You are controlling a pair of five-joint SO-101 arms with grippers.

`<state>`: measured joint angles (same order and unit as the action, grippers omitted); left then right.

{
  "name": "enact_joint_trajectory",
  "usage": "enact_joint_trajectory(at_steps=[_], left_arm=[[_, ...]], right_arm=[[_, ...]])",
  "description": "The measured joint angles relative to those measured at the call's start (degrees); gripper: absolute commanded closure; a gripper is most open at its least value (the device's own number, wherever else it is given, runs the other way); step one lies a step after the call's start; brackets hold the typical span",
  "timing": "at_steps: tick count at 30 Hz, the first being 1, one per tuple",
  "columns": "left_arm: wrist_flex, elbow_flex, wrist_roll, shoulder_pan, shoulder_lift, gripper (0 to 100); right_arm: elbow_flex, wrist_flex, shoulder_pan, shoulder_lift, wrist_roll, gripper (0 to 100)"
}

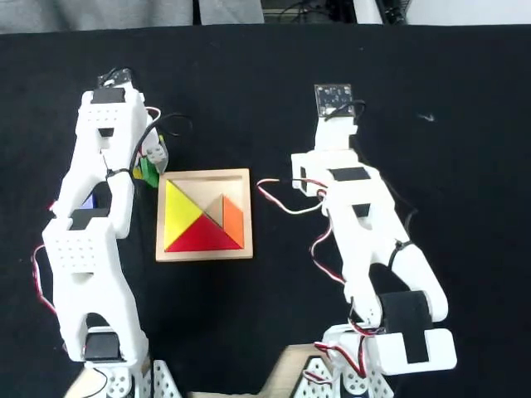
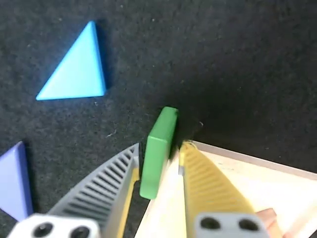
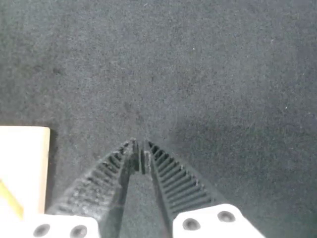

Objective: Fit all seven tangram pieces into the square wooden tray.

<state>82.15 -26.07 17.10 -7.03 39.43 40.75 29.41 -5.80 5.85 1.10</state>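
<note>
1. At far left on the black cloth (image 1: 249, 99), a purple piece (image 2: 15, 183) and a blue triangle (image 2: 77, 69) lie flat. They are apart from each other and both outside the tray (image 1: 203, 176), near the left arm (image 1: 91, 249).
2. Next, the left gripper (image 2: 161, 147) is part open around a green piece (image 2: 166, 124) that stands upright on its edge.
   - The piece is just beside the tray's far left corner.
   - I cannot tell whether it touches the rim.
3. Between the two arms, the tray lies flat on the cloth with three pieces in it.
   - The yellow triangle (image 1: 181, 211) sits against the left side.
   - The red triangle (image 1: 203, 239) lies along the near side and meets the yellow one edge to edge.
   - The orange parallelogram (image 1: 235, 220) is at the right side, touching the red one.
   - Bare wood shows along the far side and between the yellow and orange pieces.
4. To the right of the tray, the right gripper (image 3: 140, 148) is low over bare cloth.
   - Its fingers are pressed together with nothing between them.
   - A corner of the tray is near it, off to one side.
   - The right arm (image 1: 365, 232) runs back to its base at the table's near edge.
</note>
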Motion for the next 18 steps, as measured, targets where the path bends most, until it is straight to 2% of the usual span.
enact_joint_trajectory(at_steps=[12,16,18], left_arm=[[0.0,0.0,0.1,0.0,0.0,87],[0.0,0.0,0.1,0.0,0.0,98],[0.0,0.0,0.2,0.0,0.0,95]], right_arm=[[0.0,0.0,0.0,0.0,0.0,97.6],[0.0,0.0,0.0,0.0,0.0,97.6],[0.0,0.0,0.0,0.0,0.0,97.6]])
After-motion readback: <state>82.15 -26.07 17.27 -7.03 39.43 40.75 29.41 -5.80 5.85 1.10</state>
